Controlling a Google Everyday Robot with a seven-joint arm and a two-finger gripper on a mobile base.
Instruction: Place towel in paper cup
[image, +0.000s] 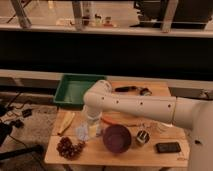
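Find end effector (91, 122) hanging low over worktop (95, 156), jaws apart, gripping nothing. Locate towel (83, 132) directly beneath it, rumpled, with no clear long axis. Expect a short vertical descent as likely next move. Cannot tell where paper cup stands.
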